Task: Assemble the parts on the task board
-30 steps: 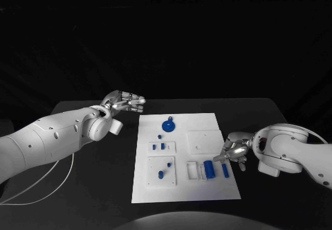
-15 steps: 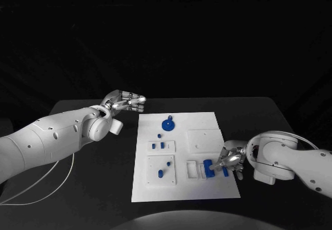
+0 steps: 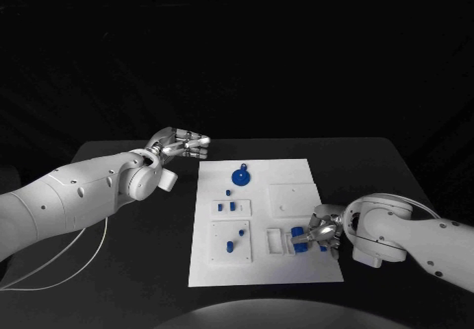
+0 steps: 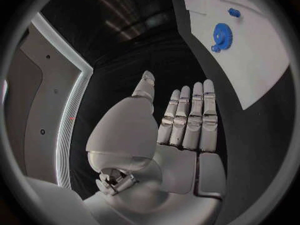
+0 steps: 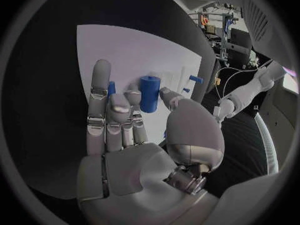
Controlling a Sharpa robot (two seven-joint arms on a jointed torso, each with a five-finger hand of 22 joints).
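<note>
The white task board point(image 3: 259, 271) lies mid-table. A blue cylinder point(image 3: 297, 239) lies near its right edge, beside a thin blue bar point(image 3: 322, 246). My right hand point(image 3: 322, 231) is low over both. In the right wrist view the cylinder point(image 5: 149, 93) sits between the thumb and the curled fingertips point(image 5: 132, 99) of the right hand point(image 5: 134, 135); I cannot tell whether they press on it. One finger lies straight over the bar point(image 5: 111, 88). My left hand point(image 3: 181, 146) hovers off the board's far left corner, fingers straight and together, holding nothing point(image 4: 181, 130).
A blue gear point(image 3: 240, 179) lies on the far part of the board point(image 4: 222, 35). Small blue pieces stand in white blocks at the board's left point(image 3: 226, 206) point(image 3: 233, 246). A plain white block point(image 3: 292, 198) sits right of centre. A white cable point(image 3: 59, 264) trails at left.
My right hand has slid left from the board's right edge onto the blue cylinder and bar, with its fingers now around the cylinder. The left hand has stayed put.
</note>
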